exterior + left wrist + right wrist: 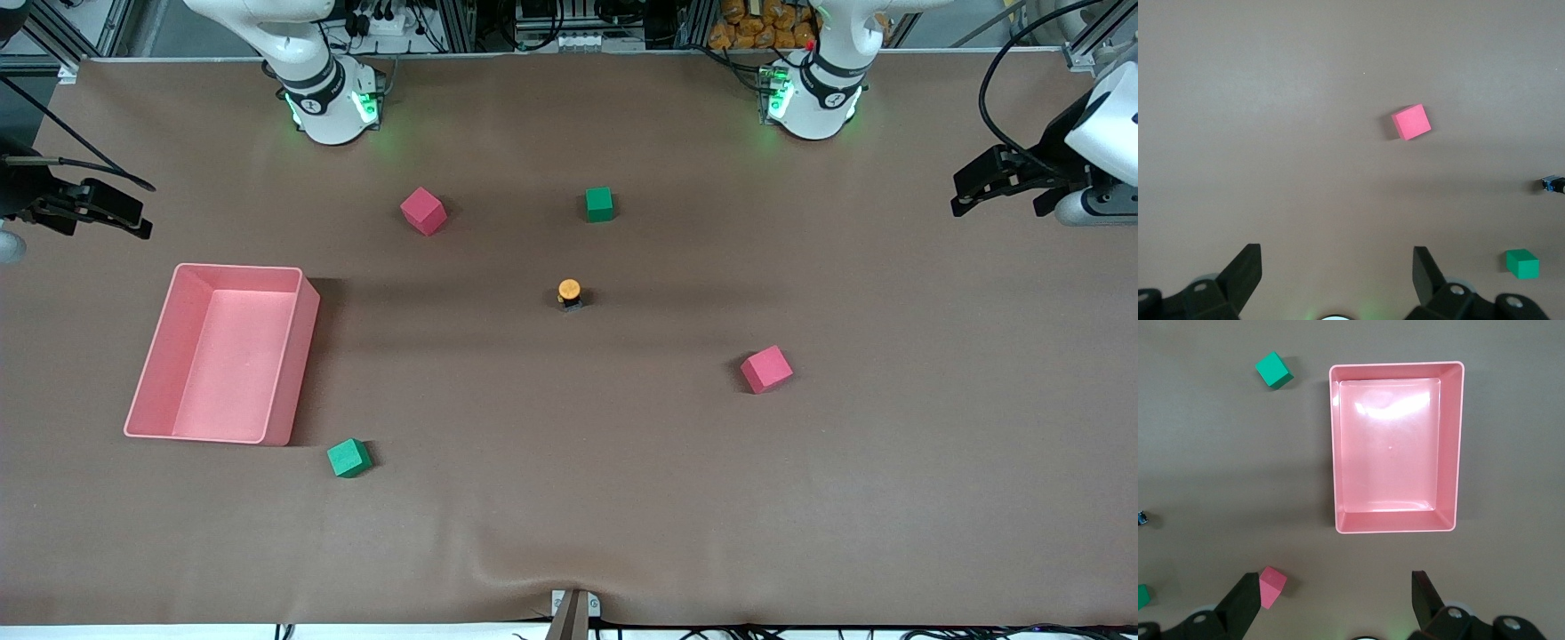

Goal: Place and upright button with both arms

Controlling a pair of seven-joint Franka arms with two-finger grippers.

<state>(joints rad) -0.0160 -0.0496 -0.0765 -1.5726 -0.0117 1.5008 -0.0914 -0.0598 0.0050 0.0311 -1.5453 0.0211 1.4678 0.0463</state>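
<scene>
The button point(569, 293) stands upright in the middle of the table, its orange cap on top of its black body. Only its edge shows in the left wrist view point(1553, 184) and in the right wrist view point(1141, 518). My left gripper point(996, 200) hangs open and empty above the left arm's end of the table; in its own view point(1337, 255) there is bare table between the fingers. My right gripper point(98, 218) hangs open and empty above the right arm's end, near the pink tray point(298, 373), and also shows in its own view point(1335, 580).
A red cube point(423, 211) and a green cube point(599, 204) lie farther from the camera than the button. Another red cube point(766, 369) lies nearer, toward the left arm's end. A green cube point(349, 458) lies beside the tray's near corner.
</scene>
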